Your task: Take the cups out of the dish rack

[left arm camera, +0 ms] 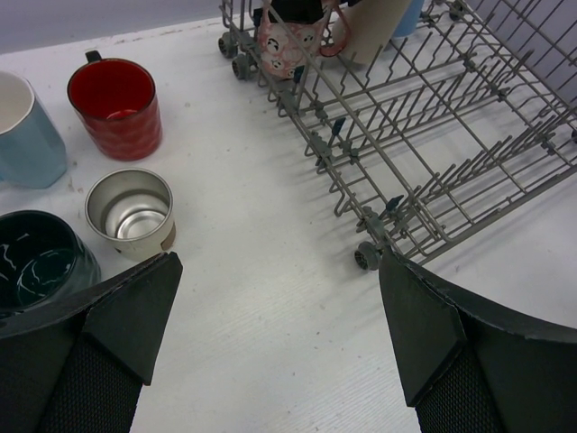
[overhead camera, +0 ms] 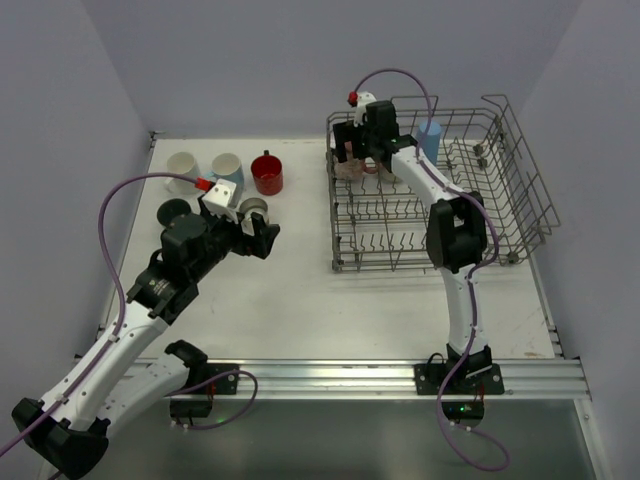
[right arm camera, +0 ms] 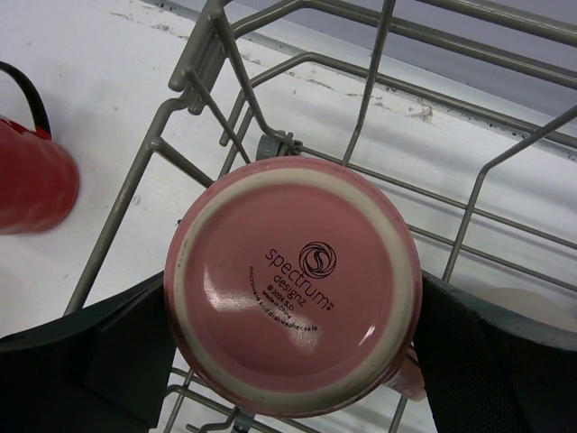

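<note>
The grey wire dish rack (overhead camera: 500, 190) stands on the right of the table. My right gripper (overhead camera: 360, 158) reaches into its far left corner and is open around an upside-down speckled pink mug (right arm camera: 293, 298), one finger on each side of it. A tall blue tumbler (overhead camera: 430, 140) stands in the rack just right of it. My left gripper (overhead camera: 268, 238) is open and empty above the table, left of the rack. On the table stand a white cup (overhead camera: 182, 170), a light blue cup (overhead camera: 227, 168), a red mug (overhead camera: 267, 173), a dark teal cup (overhead camera: 175, 212) and a silver cup (overhead camera: 252, 209).
In the left wrist view the rack's near left corner (left arm camera: 365, 254) rests on small wheels, with rows of upright tines behind it. Grey walls close the table at the back and both sides. A metal rail (overhead camera: 380, 378) runs along the near edge.
</note>
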### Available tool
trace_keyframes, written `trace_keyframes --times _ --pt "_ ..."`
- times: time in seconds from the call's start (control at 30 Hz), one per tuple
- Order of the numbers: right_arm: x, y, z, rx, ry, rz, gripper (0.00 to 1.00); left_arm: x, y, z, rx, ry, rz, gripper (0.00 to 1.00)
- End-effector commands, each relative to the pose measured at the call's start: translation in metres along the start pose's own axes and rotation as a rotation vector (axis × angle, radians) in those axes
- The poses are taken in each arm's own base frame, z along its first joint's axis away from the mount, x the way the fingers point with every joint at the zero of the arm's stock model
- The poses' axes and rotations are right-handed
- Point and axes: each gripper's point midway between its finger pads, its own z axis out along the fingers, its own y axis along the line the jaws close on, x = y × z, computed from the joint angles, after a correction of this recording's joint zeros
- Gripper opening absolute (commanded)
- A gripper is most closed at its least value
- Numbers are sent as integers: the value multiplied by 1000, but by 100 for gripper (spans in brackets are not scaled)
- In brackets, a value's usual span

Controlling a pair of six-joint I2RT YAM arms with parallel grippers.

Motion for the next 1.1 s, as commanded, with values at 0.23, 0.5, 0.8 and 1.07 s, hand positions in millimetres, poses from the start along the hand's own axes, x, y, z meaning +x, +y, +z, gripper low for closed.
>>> trace_keyframes --times 0.23,0.5,0.8,1.07 --pt "-30 12 -13 -65 -153 96 92 -11 -2 2 15 -40 29 100" --pt "-75 7 -49 -27 -318 96 51 -13 -3 2 16 -44 27 100" --pt "-141 10 -114 -18 -551 172 47 -23 -14 3 63 -53 1 99" --pt "-171 12 -166 -29 -663 239 48 -45 -44 4 202 -86 -92 97"
